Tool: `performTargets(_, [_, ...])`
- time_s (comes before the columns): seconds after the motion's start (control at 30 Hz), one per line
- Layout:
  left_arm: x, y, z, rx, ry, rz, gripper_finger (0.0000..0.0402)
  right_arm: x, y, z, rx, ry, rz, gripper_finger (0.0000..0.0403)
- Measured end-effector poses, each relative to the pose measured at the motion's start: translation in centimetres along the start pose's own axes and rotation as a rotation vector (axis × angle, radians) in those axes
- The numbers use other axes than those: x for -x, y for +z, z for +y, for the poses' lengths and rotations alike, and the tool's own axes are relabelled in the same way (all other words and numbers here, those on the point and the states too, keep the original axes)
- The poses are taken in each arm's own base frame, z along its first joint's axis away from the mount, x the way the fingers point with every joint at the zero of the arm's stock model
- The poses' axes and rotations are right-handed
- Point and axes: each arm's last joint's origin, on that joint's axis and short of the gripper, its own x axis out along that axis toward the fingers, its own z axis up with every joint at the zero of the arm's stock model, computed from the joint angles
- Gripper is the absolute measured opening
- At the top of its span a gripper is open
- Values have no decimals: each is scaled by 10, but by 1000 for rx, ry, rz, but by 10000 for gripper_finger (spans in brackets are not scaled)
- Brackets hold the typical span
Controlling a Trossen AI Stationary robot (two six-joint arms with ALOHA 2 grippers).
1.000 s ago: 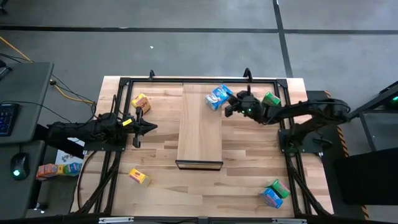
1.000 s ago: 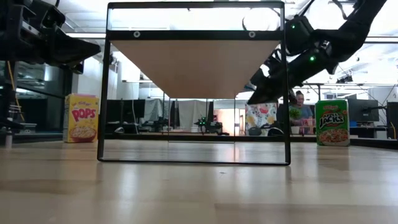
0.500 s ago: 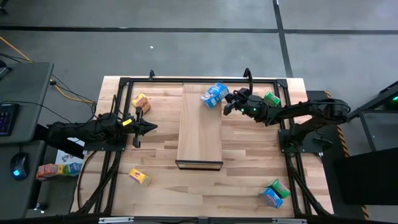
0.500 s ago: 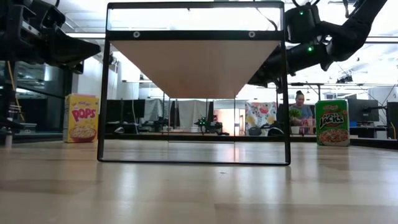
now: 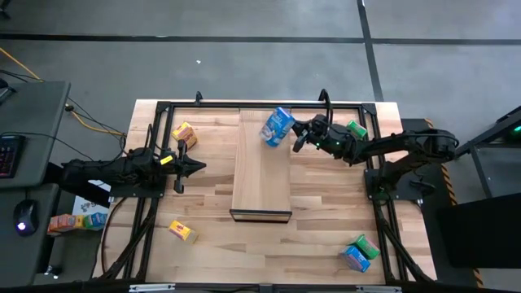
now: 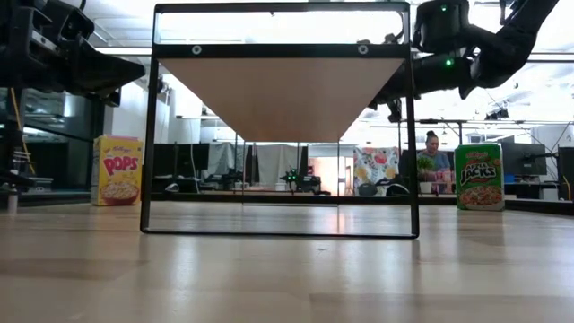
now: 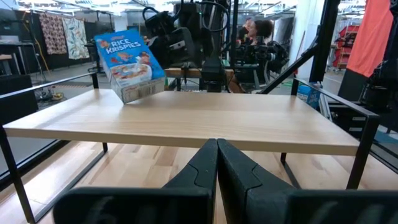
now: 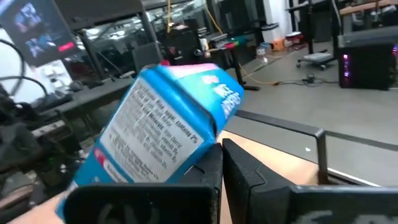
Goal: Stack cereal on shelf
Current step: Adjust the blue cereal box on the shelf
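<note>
I am carrying a blue cereal box (image 5: 277, 128) in my right pincer (image 5: 298, 135), clamped shut on its edge, tilted over the shelf's (image 5: 261, 175) far end. Next I am lowering it flat, then releasing. My left pincer (image 5: 198, 166) is waiting closed and empty.

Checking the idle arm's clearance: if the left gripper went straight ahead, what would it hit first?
Probably the shelf: the shut left gripper points at its left edge or just below; height is unclear.

Butcher-block tabletop (image 5: 212, 244), grey floor (image 5: 244, 65), seated person (image 6: 434, 152) behind, keyboard (image 5: 6, 155) and mouse (image 5: 24, 216) on side desk
</note>
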Motion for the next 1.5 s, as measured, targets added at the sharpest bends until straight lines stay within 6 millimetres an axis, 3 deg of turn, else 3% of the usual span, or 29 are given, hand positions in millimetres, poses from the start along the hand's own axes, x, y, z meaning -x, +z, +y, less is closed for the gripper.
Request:
performTargets(0.17, [0,0,0,0,0,0,3,-6,10,11,-33,67,-7,0])
performTargets(0.37, [0,0,0,0,0,0,3,-18,22,35,44,83,63,0])
performTargets(0.67, [0,0,0,0,0,0,3,-31,43,55,180,-3,137,0])
performTargets(0.9, [0,0,0,0,0,0,3,-37,74,68,396,-138,343,0])
performTargets(1.07, [0,0,0,0,0,0,3,-23,95,81,537,-230,525,0])
performTargets(1.2, [0,0,0,0,0,0,3,0,97,87,578,-245,659,0])
performTargets(1.37, [0,0,0,0,0,0,3,34,81,97,552,-45,775,0])
performTargets(1.5, [0,0,0,0,0,0,3,40,59,114,461,196,683,0])
